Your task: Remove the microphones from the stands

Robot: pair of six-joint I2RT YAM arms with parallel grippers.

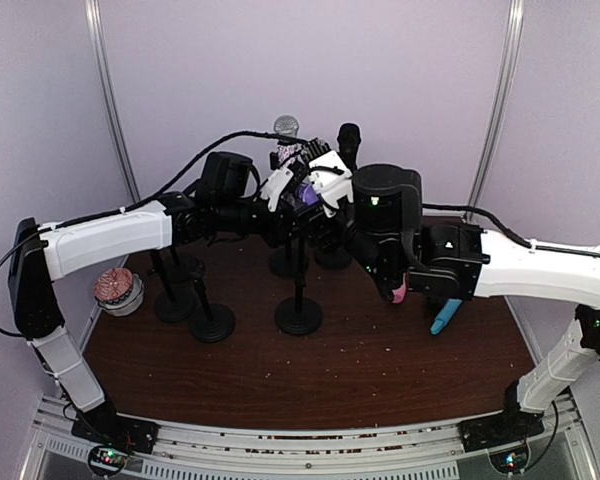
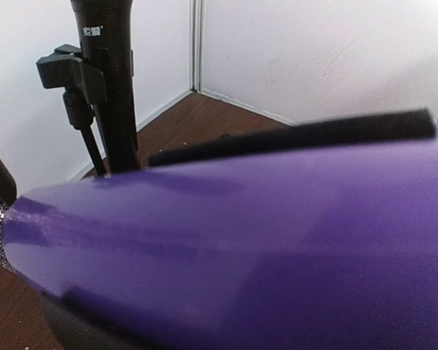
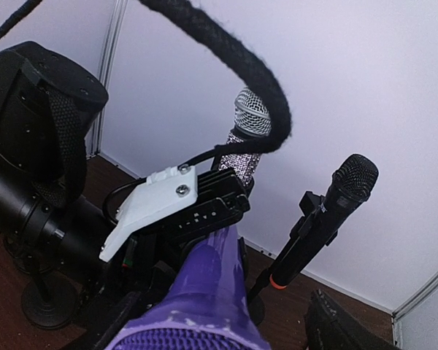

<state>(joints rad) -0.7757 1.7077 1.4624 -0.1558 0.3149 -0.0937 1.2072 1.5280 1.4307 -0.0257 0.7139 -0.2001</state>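
1. Just left of the centre stand (image 1: 298, 300), two bare stands (image 1: 212, 322) stood on the counter (image 1: 380, 370). We judged that a wide swing of the left arm could knock them over.
2. The left hand (image 1: 290, 195) was closed on the body of the purple microphone (image 3: 212, 284), which lay at the top of the centre stand. We could not tell whether the clip held it. A sideways pull, rather than one along the clip, could drag the whole stand over.
3. A black cable (image 3: 226, 51) arched above the centre stand, close to the head of the glitter microphone (image 3: 244, 142) just behind it. We feared that raising the left hand would hook the cable on that head and topple its stand.
4. Behind the centre stand and to its right, the black microphone (image 3: 328, 211) sat in its own clip. That left little room for a rearward withdrawal.
5. At the top of the centre stand, from the right, the right hand (image 1: 320, 190) had its jaws apart on either side of the purple microphone's head end, with a gap showing on one side. If it closed on the rounded grille it could slip. If both hands pulled in different directions, the microphone could twist loose and drop.
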